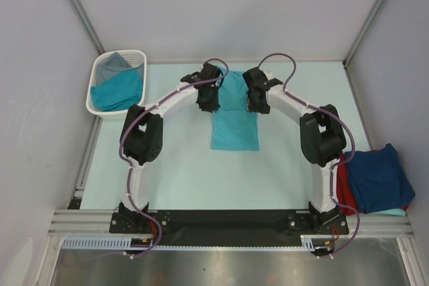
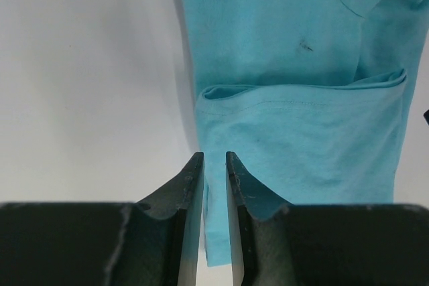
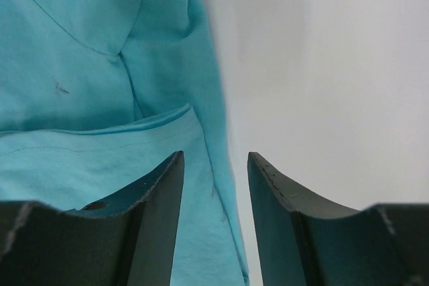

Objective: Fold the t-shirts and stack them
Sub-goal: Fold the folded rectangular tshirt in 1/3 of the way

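Observation:
A teal t-shirt [image 1: 234, 132] lies in the middle of the table as a long narrow strip, its near end doubled over. My left gripper [image 1: 208, 104] hangs over its left edge and my right gripper [image 1: 257, 104] over its right edge. In the left wrist view the shirt [image 2: 295, 51] shows a hem fold, and the gripper [image 2: 214, 155] is open by a narrow gap with the cloth's edge lying flat below it. In the right wrist view the gripper [image 3: 214, 155] is open wider, straddling the shirt's [image 3: 67, 45] right edge.
A white slotted basket [image 1: 124, 53] at the far left holds another teal shirt [image 1: 119, 92] and a grey one [image 1: 114, 63]. At the near right edge a navy shirt [image 1: 377, 175] lies on a red one [image 1: 343, 185]. Grey walls enclose the table.

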Controlling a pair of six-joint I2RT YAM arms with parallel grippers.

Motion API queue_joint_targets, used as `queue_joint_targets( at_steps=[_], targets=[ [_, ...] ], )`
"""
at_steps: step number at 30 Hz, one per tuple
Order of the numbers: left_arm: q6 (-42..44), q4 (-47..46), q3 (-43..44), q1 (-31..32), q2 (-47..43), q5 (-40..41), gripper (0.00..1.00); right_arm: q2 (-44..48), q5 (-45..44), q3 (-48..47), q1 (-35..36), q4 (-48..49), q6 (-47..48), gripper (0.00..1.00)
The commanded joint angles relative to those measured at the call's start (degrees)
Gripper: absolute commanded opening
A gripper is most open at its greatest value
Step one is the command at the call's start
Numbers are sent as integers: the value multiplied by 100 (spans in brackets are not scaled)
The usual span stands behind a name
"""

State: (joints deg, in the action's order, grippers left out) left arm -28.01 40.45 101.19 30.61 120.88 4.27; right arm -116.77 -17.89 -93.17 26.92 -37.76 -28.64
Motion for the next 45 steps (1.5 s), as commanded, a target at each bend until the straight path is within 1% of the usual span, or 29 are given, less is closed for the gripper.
queue_joint_targets(
  at_steps=[1,8,13,20,28,32,40,43,44,45],
  targets=[
    [-20,-28,-20,-11,-12,-84,24,-83,49,-17,24,120,-10,48],
    [-12,-72,-134,-29,41,-102,24,-232,145,-44,51,102,-18,46],
    [-20,-142,-301,-38,15,-111,24,-267,198,26,103,146,-18,43],
    [-47,-160,-336,-64,120,-225,23,-381,356,18,147,146,-1,35],
    [-64,-204,-389,-73,181,-278,23,-487,471,26,138,146,-1,30],
    [-64,-213,-389,-81,182,-295,23,-469,462,26,138,146,-1,24],
    [-82,-239,-345,-82,243,-357,23,-426,462,53,112,137,-10,22],
    [-82,-265,-302,-73,305,-383,18,-443,462,53,103,146,-10,20],
    [-91,-265,-293,-73,322,-383,15,-434,462,44,112,146,-1,19],
    [-91,-265,-292,-81,348,-523,14,-443,462,44,103,137,-10,16]
  ],
)
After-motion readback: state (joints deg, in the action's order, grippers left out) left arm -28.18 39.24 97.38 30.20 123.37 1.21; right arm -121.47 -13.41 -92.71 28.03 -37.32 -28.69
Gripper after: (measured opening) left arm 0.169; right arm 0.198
